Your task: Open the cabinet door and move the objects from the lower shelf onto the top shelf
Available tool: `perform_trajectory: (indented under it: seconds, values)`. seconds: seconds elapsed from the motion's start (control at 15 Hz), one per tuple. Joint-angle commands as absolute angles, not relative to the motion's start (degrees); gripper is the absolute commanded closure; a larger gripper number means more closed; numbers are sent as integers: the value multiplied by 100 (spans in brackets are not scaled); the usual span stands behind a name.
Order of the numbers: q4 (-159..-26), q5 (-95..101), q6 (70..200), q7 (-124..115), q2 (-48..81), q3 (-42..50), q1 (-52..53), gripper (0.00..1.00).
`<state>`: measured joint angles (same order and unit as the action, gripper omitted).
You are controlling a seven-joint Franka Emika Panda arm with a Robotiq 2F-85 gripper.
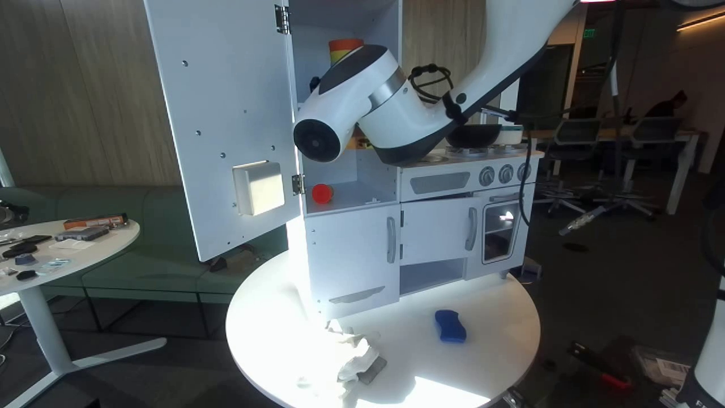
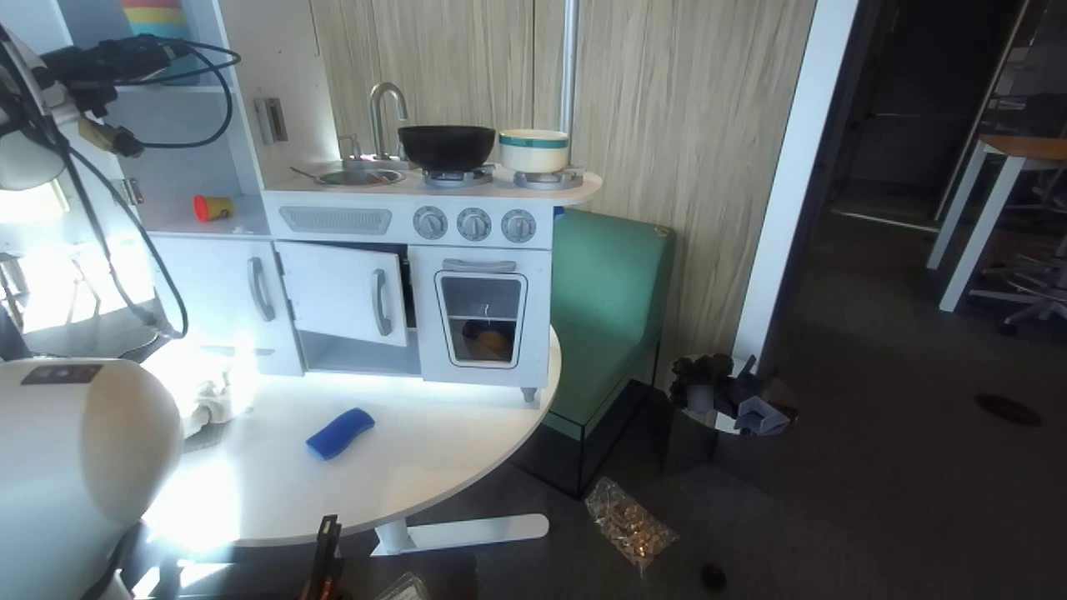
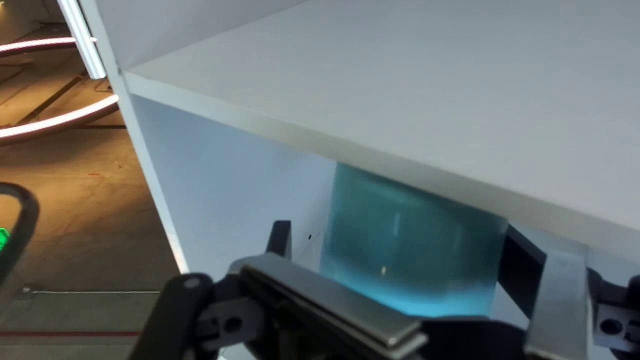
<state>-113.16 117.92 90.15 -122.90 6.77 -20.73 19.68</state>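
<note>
The cabinet door (image 1: 221, 113) is swung wide to the side. On the top shelf (image 2: 204, 89) stands the multicoloured stack (image 1: 344, 45), partly behind the arm. In the wrist view, apparently upside down, the shelf's front edge (image 3: 320, 142) covers the base of its blue part (image 3: 395, 205). My gripper (image 3: 401, 245) is open around that part, with a visible gap on the left; contact on the right is unclear. A red-ended yellow cylinder (image 2: 213, 208) lies on the lower shelf (image 1: 362, 192). Something tan-brown (image 1: 359, 143) shows behind the arm, possibly part of the hand.
Beside the cabinet, a black pan (image 2: 446, 147) and a white pot (image 2: 533, 152) sit on the stove. Cables (image 2: 208, 142) loop from the wrist. Below, a blue sponge (image 1: 451, 326) and a crumpled white cloth (image 1: 354, 354) lie on the round table (image 1: 493, 345).
</note>
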Motion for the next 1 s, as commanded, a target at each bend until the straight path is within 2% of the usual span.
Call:
perform_trajectory:
  seconds: [0.0,0.47,0.73,0.93]
  values:
    - [-11309,11908,8756,-12252,628,-2093,2076,0]
    - [-11508,11187,8699,-12116,217,-2394,2341,0]
    - [-11750,10209,8264,-11782,-245,-2668,2596,0]
    - [-11934,9197,8651,-11530,-701,-2836,2778,0]
